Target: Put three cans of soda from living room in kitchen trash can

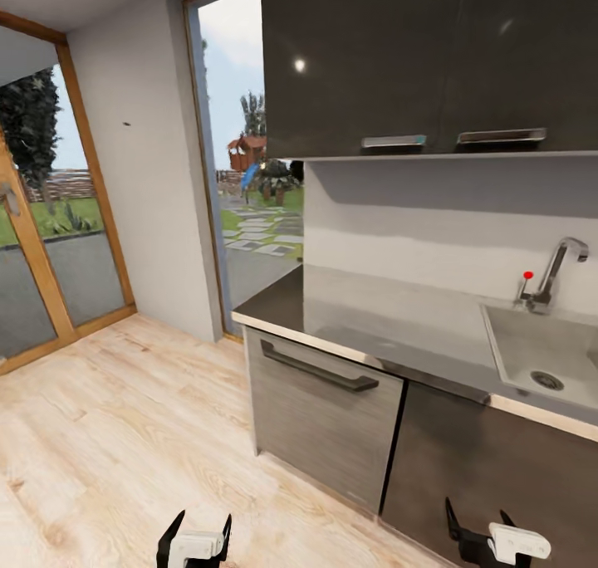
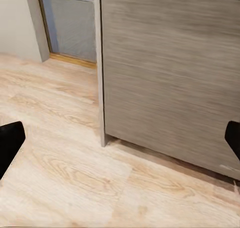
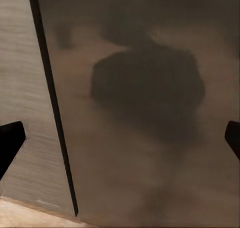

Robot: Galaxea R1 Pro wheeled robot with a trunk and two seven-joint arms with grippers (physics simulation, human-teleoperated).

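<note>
Both the left gripper (image 1: 196,536) and right gripper (image 1: 483,525) hang wide apart and empty, low before the kitchen's cabinet front (image 1: 324,414), sink (image 1: 540,352) beyond the right one

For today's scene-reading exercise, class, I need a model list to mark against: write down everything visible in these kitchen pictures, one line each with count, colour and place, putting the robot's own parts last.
Upper cabinets: two doors, dark glossy, on the wall above the counter, each with a silvery bar handle.
Counter: one, grey, over the lower cabinets.
Sink: one, grey, set into the counter at its right.
Tap: one, metallic, behind the sink; a small red-tipped lever beside it.
Lower cabinets: two fronts; the left grey wood-grain with a dark bar handle, the right darker.
Floor: light wood planks.
Glass doors: wood-framed, at left, garden outside.
Left hand: one, black fingers, open, over the floor.
Right hand: one, black fingers, open, before the dark cabinet.
</note>
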